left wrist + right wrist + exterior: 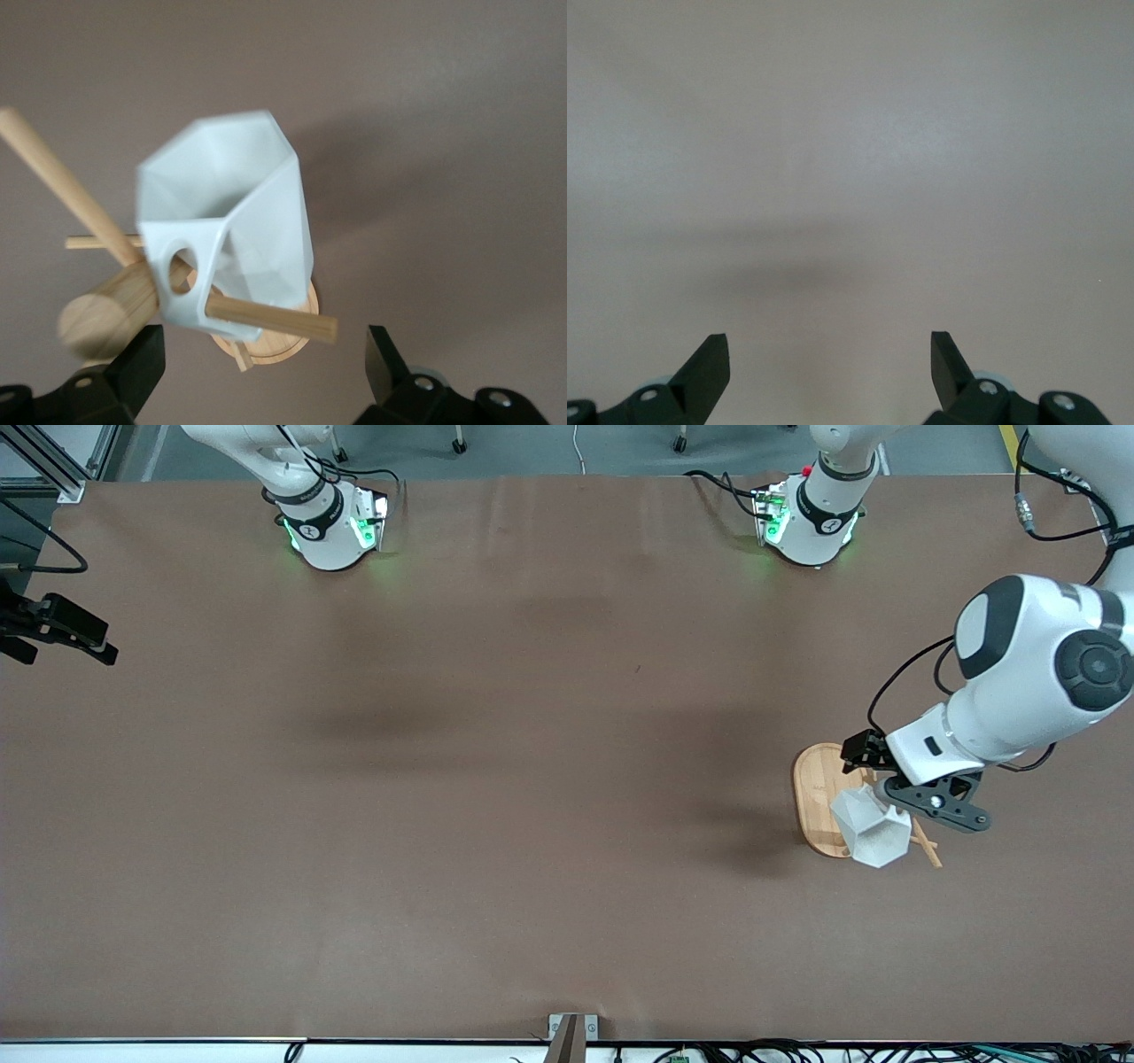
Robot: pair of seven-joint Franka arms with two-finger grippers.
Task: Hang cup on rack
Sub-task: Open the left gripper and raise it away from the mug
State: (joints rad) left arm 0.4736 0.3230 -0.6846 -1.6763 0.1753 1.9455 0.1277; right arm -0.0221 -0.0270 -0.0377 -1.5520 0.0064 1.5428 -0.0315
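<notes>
At the left arm's end of the table, about 4 o'clock in the front view: small white faceted cup [232, 230] hangs on a thin peg [266, 316] of the light bamboo mug-tree rack [819, 802], handle hole threaded. Left gripper [266, 372] over rack, jaws apart, clear of cup. Step judged: release done. Next: withdraw straight, avoiding pegs. Right gripper [830, 367] waits, spread wide, holding nothing. No legible writing.

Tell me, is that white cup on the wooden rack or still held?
On the rack: a peg passes through the cup handle's hole, and the left end effector is open, clear of it.
</notes>
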